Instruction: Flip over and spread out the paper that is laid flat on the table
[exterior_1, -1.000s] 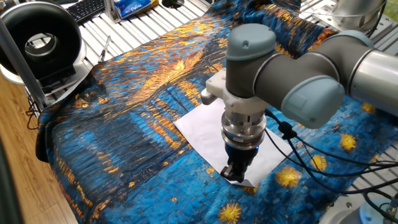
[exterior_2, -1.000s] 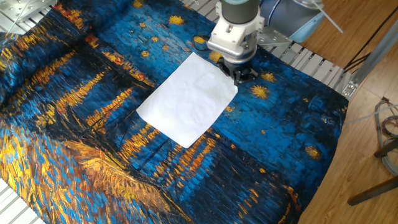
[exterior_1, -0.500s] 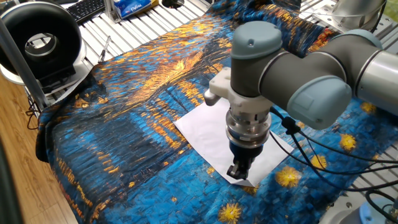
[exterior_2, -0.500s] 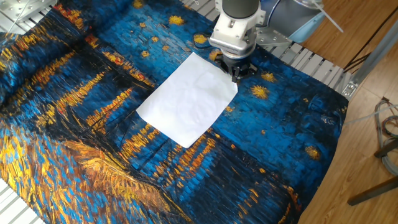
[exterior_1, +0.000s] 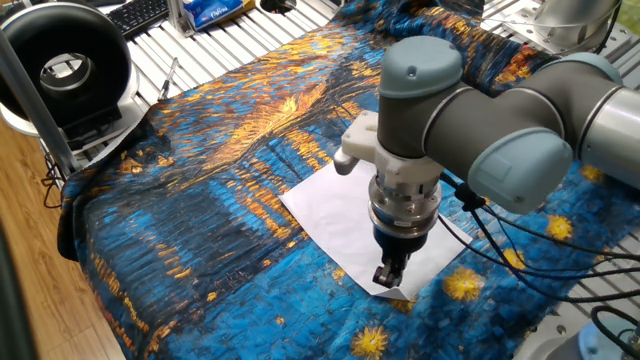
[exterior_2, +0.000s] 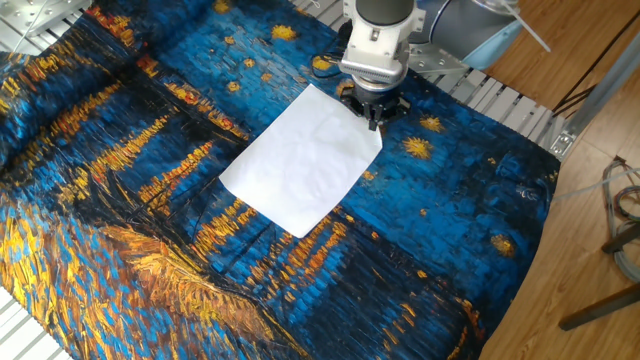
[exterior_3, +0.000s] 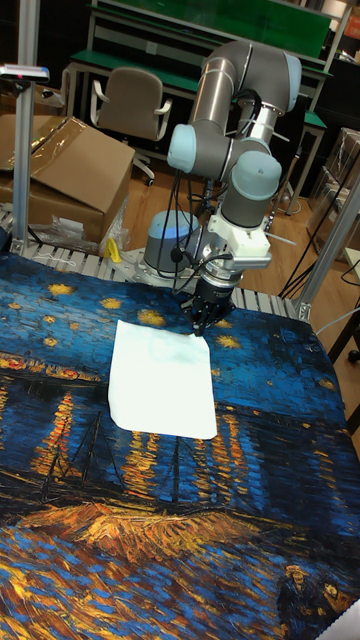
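The white paper (exterior_1: 335, 212) (exterior_2: 300, 165) (exterior_3: 160, 385) lies flat on the table (exterior_1: 200, 200) (exterior_2: 150, 250) (exterior_3: 270, 470), which is draped in blue-and-orange cloth. My gripper (exterior_1: 390, 283) (exterior_2: 375, 122) (exterior_3: 199, 328) points straight down at the sheet's corner on the robot-base side. Its fingers are drawn together into a narrow tip on that corner. The paper edge there looks slightly raised under the tip. The arm's wrist hides part of the sheet in one fixed view.
A black ring-shaped device (exterior_1: 65, 65) and a keyboard (exterior_1: 140, 15) sit on the white slatted surface (exterior_1: 230, 35) beyond the cloth. Cables (exterior_1: 500, 255) hang from the wrist. A cardboard box (exterior_3: 60, 165) and a chair (exterior_3: 130, 105) stand behind the table.
The fingers, apart a second ago, have closed together on the paper's corner. The wrist has shifted slightly sideways along the sheet's edge. The paper has stayed in place.
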